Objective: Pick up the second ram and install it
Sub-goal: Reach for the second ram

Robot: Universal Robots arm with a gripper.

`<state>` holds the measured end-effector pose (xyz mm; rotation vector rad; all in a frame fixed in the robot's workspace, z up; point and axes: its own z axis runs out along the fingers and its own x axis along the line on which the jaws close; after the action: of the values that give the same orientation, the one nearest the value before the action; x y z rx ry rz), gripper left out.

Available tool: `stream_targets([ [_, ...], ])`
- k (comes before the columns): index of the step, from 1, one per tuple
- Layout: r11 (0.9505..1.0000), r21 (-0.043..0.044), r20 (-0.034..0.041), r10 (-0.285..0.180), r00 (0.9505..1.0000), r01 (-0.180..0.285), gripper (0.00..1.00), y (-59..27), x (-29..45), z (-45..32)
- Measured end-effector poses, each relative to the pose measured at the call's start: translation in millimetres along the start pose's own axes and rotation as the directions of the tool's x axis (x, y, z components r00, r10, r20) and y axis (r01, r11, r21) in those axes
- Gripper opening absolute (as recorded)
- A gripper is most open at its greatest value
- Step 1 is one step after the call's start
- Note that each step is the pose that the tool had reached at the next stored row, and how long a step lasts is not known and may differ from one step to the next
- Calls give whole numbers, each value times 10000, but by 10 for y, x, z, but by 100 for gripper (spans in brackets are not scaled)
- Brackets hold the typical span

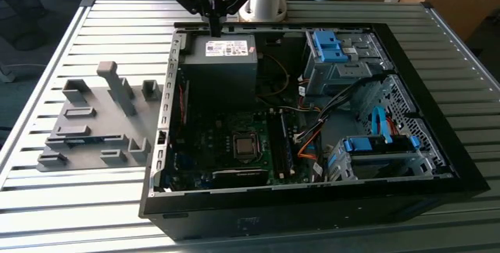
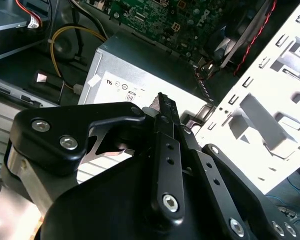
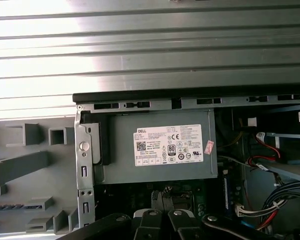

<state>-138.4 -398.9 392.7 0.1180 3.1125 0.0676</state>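
My gripper (image 1: 213, 26) hangs over the far edge of the open computer case (image 1: 168, 89), just above the grey power supply (image 1: 222, 60). Its fingers (image 2: 162, 107) are pressed together with nothing between them, and their tips (image 3: 162, 197) show against the motherboard beyond the power supply (image 3: 159, 145). The second ram (image 1: 78, 140), a thin blue-green stick, stands on its long edge in a slot of the grey fixture (image 1: 93, 118) at the exterior view's left, well away from the gripper. In the first wrist view its toothed edge (image 3: 15, 206) shows in the fixture.
The case lies on a slatted metal table (image 1: 93, 24). Inside are the motherboard with its processor socket (image 1: 246, 146), memory slots (image 1: 281, 144), loose cables (image 1: 312, 130) and blue drive bays (image 1: 332, 48). The fixture's upright posts (image 1: 117, 86) stand beside the case wall.
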Motion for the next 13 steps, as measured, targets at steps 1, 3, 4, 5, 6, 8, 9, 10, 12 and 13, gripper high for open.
stream_targets([
  [1, 10000, 0, 0, -1, 10000, 1, 11, 0, 2, 0],
  [3, 10000, 0, 0, 0, 10000, 0, 11, 0, 6, 0],
  [4, 10000, 0, 0, 0, 10000, 0, 11, 0, 8, 0],
  [5, 10000, 0, 0, 0, 10000, 0, 11, -1, 10, 0],
  [6, 10000, 0, 0, 0, 10000, 0, 11, -1, 13, 0],
  [8, 10000, 0, 0, 0, 10000, 0, 11, -1, 17, 0],
  [9, 10000, 0, 1, 0, 10000, 0, 11, -1, 20, 1],
  [10, 10000, 0, 0, 0, 10000, 0, 11, -2, 22, 0],
  [12, 10000, 0, 0, 0, 10000, 0, 11, -2, 26, 1],
  [13, 10000, -1, 0, 0, 10000, 0, 11, -2, 28, 1],
])
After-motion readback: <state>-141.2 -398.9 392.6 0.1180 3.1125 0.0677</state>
